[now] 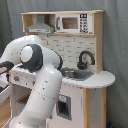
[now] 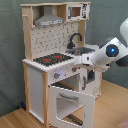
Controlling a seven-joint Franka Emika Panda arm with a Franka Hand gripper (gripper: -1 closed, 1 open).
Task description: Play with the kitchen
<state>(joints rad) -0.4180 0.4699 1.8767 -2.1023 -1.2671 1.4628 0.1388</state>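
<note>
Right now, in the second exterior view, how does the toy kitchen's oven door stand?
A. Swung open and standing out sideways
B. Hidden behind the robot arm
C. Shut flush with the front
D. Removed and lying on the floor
A. In the second exterior view the windowed oven door is swung out sideways from the front of the kitchen, leaving the oven cavity open behind it.

Setting: a robot test area, not a real home kitchen. The kitchen [image 2: 55, 60] is a toy unit standing on a wood floor [image 2: 112, 107] against a plain grey curtain [image 2: 10, 50]. A white arm [image 1: 40, 85] stands directly at the unit in both exterior views.
</note>
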